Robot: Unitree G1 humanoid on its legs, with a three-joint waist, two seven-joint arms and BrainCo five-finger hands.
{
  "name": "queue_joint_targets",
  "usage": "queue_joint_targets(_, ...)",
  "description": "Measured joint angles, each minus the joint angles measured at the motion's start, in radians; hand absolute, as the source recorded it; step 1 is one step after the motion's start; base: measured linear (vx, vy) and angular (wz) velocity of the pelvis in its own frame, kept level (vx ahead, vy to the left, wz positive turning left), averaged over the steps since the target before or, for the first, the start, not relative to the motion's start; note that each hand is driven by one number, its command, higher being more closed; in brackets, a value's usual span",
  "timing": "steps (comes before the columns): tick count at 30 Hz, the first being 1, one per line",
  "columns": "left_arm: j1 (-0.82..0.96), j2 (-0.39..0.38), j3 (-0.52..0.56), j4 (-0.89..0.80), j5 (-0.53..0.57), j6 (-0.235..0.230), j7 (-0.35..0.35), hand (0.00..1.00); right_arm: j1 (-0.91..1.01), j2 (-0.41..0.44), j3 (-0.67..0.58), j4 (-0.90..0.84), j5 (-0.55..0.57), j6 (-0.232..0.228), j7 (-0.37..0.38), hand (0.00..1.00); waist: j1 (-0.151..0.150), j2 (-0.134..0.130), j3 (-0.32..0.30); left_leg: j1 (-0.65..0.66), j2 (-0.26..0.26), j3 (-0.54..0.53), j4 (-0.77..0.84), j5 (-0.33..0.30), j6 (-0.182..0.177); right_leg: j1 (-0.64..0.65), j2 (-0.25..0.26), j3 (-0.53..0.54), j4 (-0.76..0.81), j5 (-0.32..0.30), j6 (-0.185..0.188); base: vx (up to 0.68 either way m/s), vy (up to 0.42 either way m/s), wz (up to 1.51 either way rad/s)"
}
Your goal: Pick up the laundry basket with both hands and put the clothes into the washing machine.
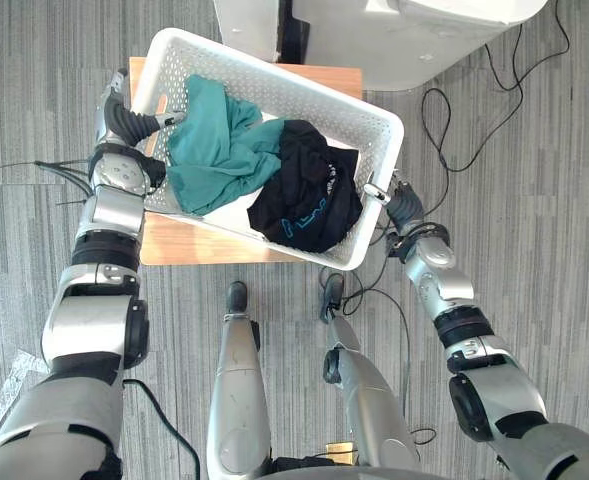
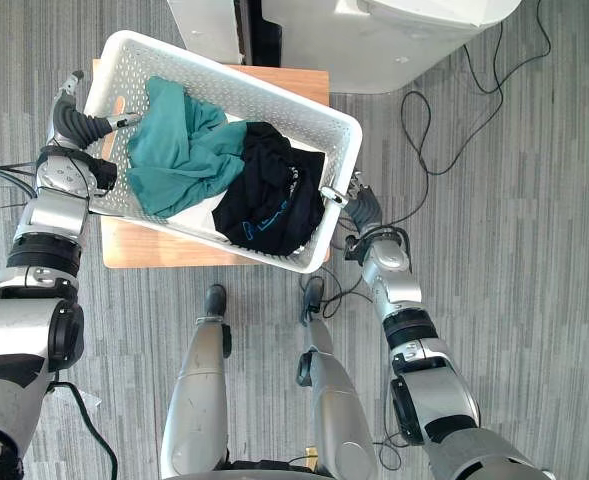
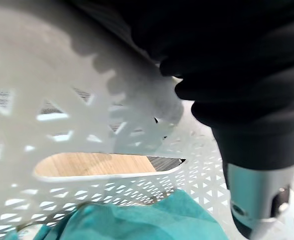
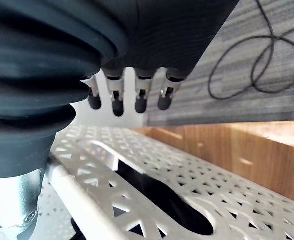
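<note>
Left hand [image 1: 132, 122] open on basket [image 1: 304, 92] at its left end, thumb hooked inside the rim; right hand [image 1: 402, 207] open at the right end. Basket over table [image 1: 189, 245], overhanging near right corner. Inside, teal cloth [image 1: 214, 150] left, black cloth [image 1: 309, 195] right. Washing machine [image 1: 404, 40] past far edge.

White perforated laundry basket [image 1: 304, 95], skewed, over wood table [image 1: 189, 245]. Inside: teal garment [image 1: 214, 150] crumpled at left, black garment [image 1: 309, 195] bunched at right. White washing machine [image 1: 404, 35] at far side, ctr-right.
</note>
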Motion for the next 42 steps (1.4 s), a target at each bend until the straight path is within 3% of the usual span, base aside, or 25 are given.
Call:
queue_joint_targets(8,0.117,-0.027,0.083,0.009,-0.009,0.011,-0.041,0.0,0.058,0.05,0.029,0.0,-0.04,0.02,0.003,0.0,-0.018,-0.003,-0.044,0.04,0.001,0.025,-0.018,0.001,0.0,0.014,-0.005,0.004,0.001,0.002,-0.002,0.0,-0.013,-0.04)
queue_joint_targets(9,0.128,-0.034,0.083,0.009,-0.008,0.016,-0.042,1.0,0.065,0.052,0.029,0.0,-0.042,0.021,0.003,1.0,-0.017,-0.003,-0.045,0.053,0.0,0.03,-0.023,0.001,0.0,0.021,-0.008,0.005,0.0,0.001,-0.002,-0.01,-0.022,-0.1)
queue_joint_targets(13,0.15,-0.059,0.079,0.029,-0.005,0.026,-0.064,1.0,0.083,0.054,0.03,0.0,-0.072,0.039,0.003,1.0,-0.018,-0.003,-0.067,0.065,-0.002,0.044,-0.035,0.001,0.001,0.027,-0.012,0.008,-0.003,0.001,-0.002,-0.01,-0.018,-0.04)
queue_joint_targets(21,0.152,-0.083,-0.068,0.097,0.054,0.051,-0.086,1.0,0.066,0.038,0.017,0.128,-0.077,0.058,-0.001,1.0,-0.022,-0.003,-0.11,0.084,-0.018,0.046,-0.039,0.002,0.003,0.043,-0.025,0.01,-0.003,0.001,-0.002,-0.01,-0.003,0.01)
queue_joint_targets(32,0.152,-0.115,-0.11,0.134,0.106,0.091,-0.12,1.0,-0.005,0.029,0.007,0.276,-0.12,0.08,-0.001,1.0,-0.02,-0.015,-0.148,0.087,-0.023,0.047,-0.038,0.003,0.004,0.048,-0.033,0.006,-0.003,0.0,0.0,-0.02,-0.022,0.01)
queue_joint_targets(38,0.203,-0.14,-0.099,0.134,0.075,0.084,-0.12,1.0,-0.003,0.031,-0.003,0.325,-0.121,0.098,-0.001,1.0,-0.02,-0.014,-0.156,0.124,-0.024,0.047,-0.049,0.003,0.004,0.08,-0.034,0.0,-0.003,-0.001,0.0,0.0,-0.01,0.02)
queue_joint_targets(42,0.305,-0.167,-0.084,0.101,0.022,0.044,-0.12,1.0,0.051,0.021,-0.008,0.321,-0.121,0.103,-0.001,1.0,-0.02,-0.011,-0.164,0.187,-0.032,0.048,-0.077,0.003,0.004,0.129,-0.035,-0.004,-0.001,-0.023,-0.009,0.02,-0.007,0.03)
